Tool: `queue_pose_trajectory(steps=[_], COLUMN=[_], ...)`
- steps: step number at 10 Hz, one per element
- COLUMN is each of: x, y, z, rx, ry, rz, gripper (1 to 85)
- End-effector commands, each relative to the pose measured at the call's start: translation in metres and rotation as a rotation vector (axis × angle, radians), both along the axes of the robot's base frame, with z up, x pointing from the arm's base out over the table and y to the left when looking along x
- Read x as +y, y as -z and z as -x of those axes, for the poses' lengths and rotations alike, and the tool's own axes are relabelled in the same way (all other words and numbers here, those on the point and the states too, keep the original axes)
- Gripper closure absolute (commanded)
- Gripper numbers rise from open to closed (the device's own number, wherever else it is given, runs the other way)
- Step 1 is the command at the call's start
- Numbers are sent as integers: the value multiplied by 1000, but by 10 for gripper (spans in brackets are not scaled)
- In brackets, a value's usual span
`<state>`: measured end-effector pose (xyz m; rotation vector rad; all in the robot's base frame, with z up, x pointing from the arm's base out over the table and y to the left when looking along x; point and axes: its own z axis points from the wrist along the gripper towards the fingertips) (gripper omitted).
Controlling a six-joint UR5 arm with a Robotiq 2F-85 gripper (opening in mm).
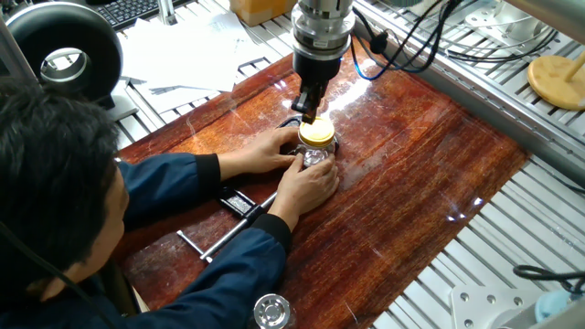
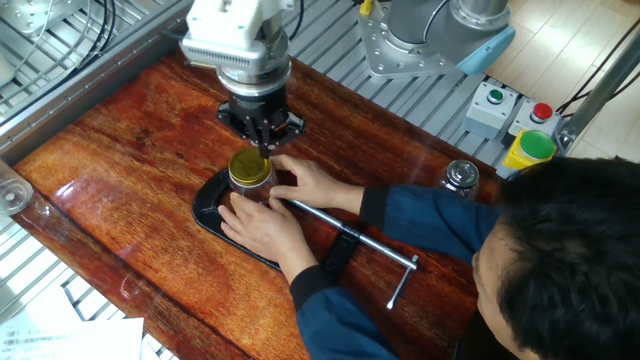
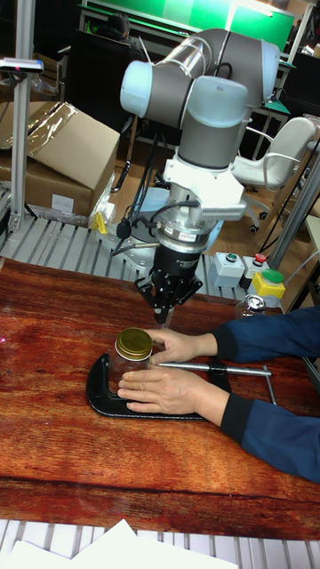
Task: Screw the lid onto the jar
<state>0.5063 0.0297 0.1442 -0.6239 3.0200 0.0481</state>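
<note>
The jar point(image 1: 316, 155) point(image 3: 130, 360) stands upright on a black clamp base point(image 2: 212, 212) point(image 3: 102, 396), with a person's two hands point(image 1: 306, 183) point(image 2: 262, 228) wrapped around it. The yellow-gold lid point(image 1: 317, 132) point(image 2: 250, 166) point(image 3: 133, 341) sits on top of its mouth. My gripper point(image 1: 306, 107) point(image 2: 266, 143) point(image 3: 163, 313) hangs a little above and beside the lid, apart from it. Its fingers are drawn together to a point with nothing between them.
A second clear jar with a silvery top point(image 1: 272, 312) point(image 2: 461, 177) stands near the person. The clamp's metal bar point(image 2: 352, 236) sticks out under the forearms. A tan wooden disc point(image 1: 556, 80) lies off the board. A button box point(image 2: 490, 106) stands behind.
</note>
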Motion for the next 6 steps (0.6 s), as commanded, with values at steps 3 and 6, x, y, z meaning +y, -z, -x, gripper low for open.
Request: queue_pose_trajectory(steps=[3,6], x=[4,11], y=[-3,-3], z=[-1,-1], rx=[-30,-34], ry=[44,44], rz=[-28,-61], gripper=[847,847])
